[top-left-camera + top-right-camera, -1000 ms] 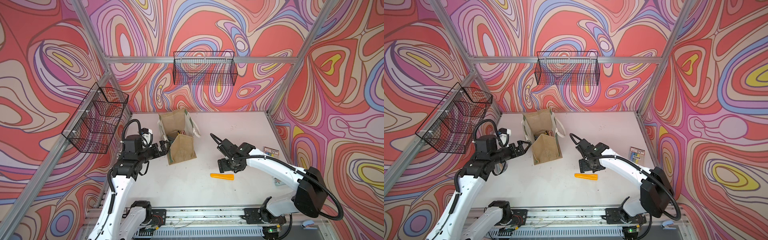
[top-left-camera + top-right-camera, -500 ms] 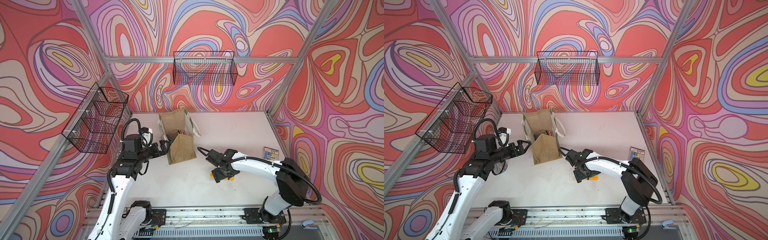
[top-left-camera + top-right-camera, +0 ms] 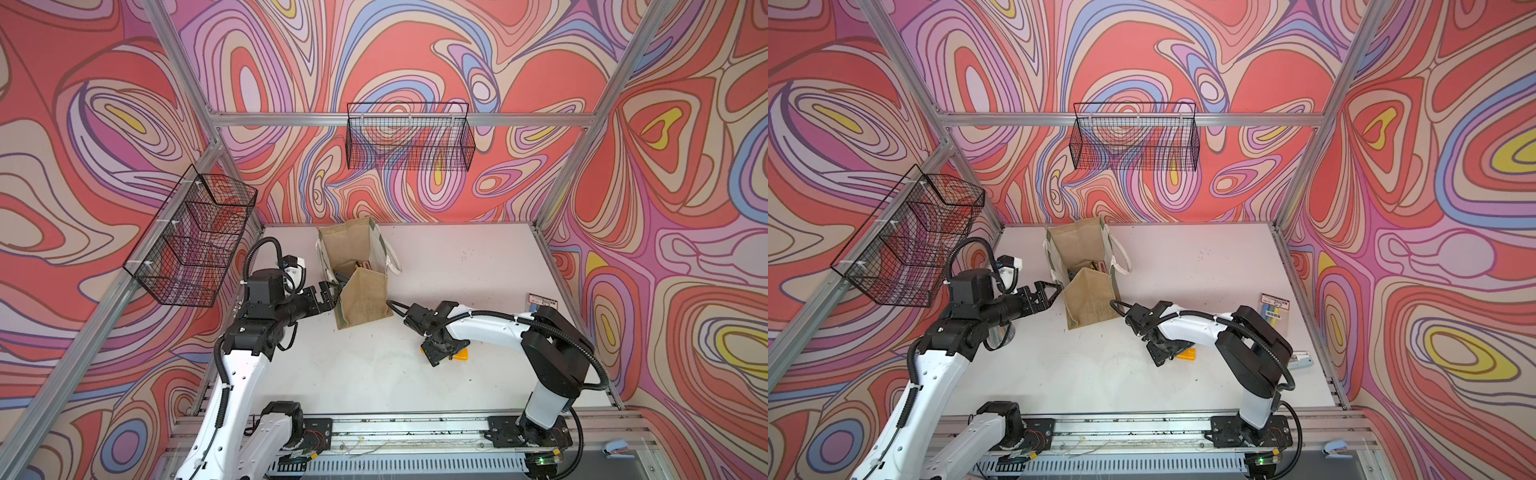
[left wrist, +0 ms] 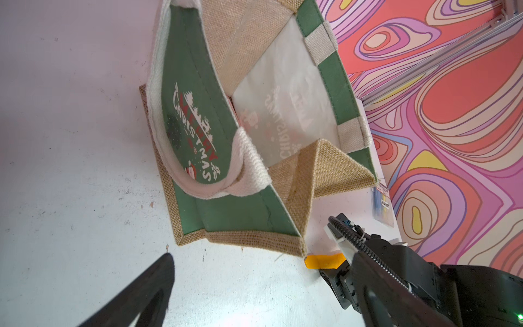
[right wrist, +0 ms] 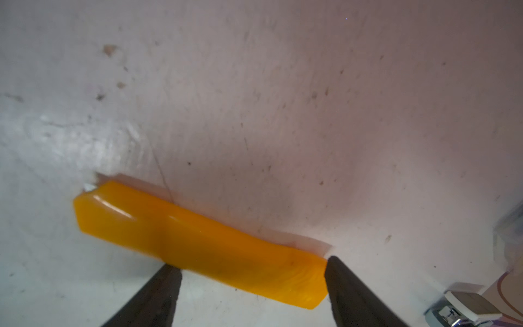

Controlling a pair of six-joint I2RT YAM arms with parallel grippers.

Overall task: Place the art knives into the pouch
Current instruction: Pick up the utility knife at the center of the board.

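Early stage: orange art knife (image 5: 198, 243) flat on the desk (image 3: 374, 374), right claw (image 5: 252, 264) spread around it, no pinch yet. Left claw (image 3: 1057, 291) spread beside the open pouch (image 3: 365, 291). Grasp, carry and drop all remain.

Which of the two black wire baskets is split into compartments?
The basket on the side wall, next to the left arm: wire dividers split it into sections. The basket on the back wall is a single open trough.
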